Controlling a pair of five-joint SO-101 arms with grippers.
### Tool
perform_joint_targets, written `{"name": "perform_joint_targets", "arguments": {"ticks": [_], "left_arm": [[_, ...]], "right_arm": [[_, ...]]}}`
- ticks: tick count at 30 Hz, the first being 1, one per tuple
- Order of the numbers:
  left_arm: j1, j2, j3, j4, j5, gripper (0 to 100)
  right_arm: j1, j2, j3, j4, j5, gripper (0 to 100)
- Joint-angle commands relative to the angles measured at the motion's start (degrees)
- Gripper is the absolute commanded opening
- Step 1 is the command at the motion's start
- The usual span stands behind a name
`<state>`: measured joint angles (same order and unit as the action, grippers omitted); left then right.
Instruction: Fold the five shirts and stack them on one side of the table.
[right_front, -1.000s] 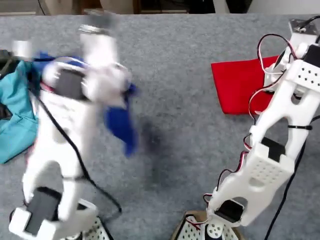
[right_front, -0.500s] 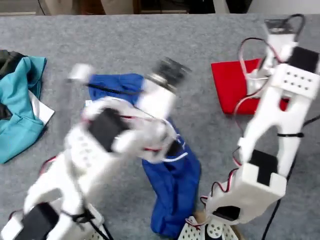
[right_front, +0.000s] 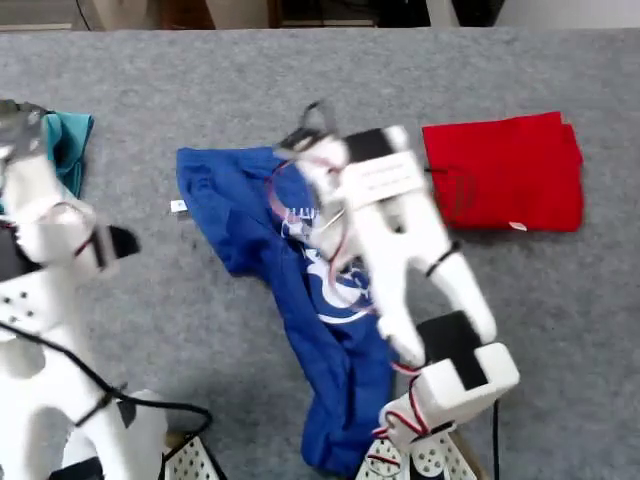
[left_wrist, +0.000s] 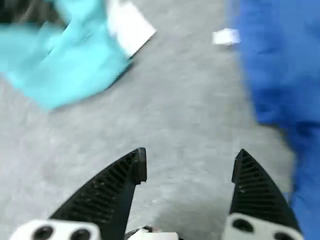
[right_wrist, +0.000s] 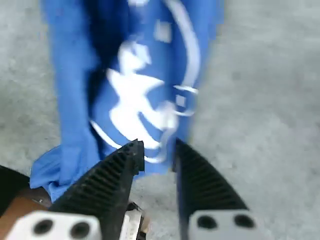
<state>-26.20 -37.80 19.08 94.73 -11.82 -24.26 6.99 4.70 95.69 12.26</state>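
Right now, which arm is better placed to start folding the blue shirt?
Right, probably. The right gripper hangs over the printed front of the blue shirt, while the left gripper is open above the table between the teal shirt and the blue one.

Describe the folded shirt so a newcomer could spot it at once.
On the grey table, look to the robot's right side. The red shirt lies there as a flat, neat rectangle. The blue shirt mid-table is sprawled and rumpled, and the teal shirt at the left edge is bunched.
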Motion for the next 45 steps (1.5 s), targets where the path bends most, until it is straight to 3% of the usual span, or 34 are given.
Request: {"name": "perform_joint_targets", "arguments": {"ticks": [1, 6, 10, 12, 14, 15, 18, 25, 29, 36, 42, 45], "left_arm": [[-10.46, -1.10, 12.92, -8.70, -1.41, 28], [-15.56, -1.36, 22.07, -14.33, -1.41, 28], [-16.00, -1.36, 22.95, -14.33, -1.41, 28], [-16.00, -1.36, 22.95, -14.33, -1.41, 28], [-16.00, -1.36, 22.95, -14.33, -1.41, 28], [-16.00, -1.36, 22.95, -14.33, -1.41, 28], [-16.00, -1.36, 22.95, -14.33, -1.41, 28], [-15.56, -1.36, 22.68, -14.51, -1.41, 28], [-14.51, -0.92, 22.51, -14.77, -1.41, 28], [0.44, -0.84, 22.95, -14.77, -0.44, 28], [20.48, -0.66, 23.03, -23.21, 10.81, 28], [27.25, 1.80, 22.51, -29.01, 16.00, 28]], "right_arm": [[-6.81, -2.68, 4.88, -4.66, -3.25, 7.0], [-13.05, -2.59, 10.42, -10.20, -4.92, 13.2], [-13.32, -0.31, 12.18, -13.98, -4.92, 16.6], [-12.44, 2.59, 12.09, -14.42, -4.92, 14.5], [-11.65, 5.49, 10.59, -13.98, -4.92, 5.6], [-10.77, 6.46, 9.71, -13.71, -5.80, 0.0], [-8.22, 7.25, 4.70, -9.41, -9.23, 1.9], [-0.40, 7.16, -16.22, 6.42, -9.23, 0.3], [7.52, 4.18, -22.90, 6.59, -8.88, 0.2], [18.95, -4.62, -20.70, 6.42, -2.46, 0.2], [24.57, -5.05, -12.26, 3.16, 0.18, 0.3], [25.54, -5.32, -7.16, 0.62, 2.02, 0.3]]}}
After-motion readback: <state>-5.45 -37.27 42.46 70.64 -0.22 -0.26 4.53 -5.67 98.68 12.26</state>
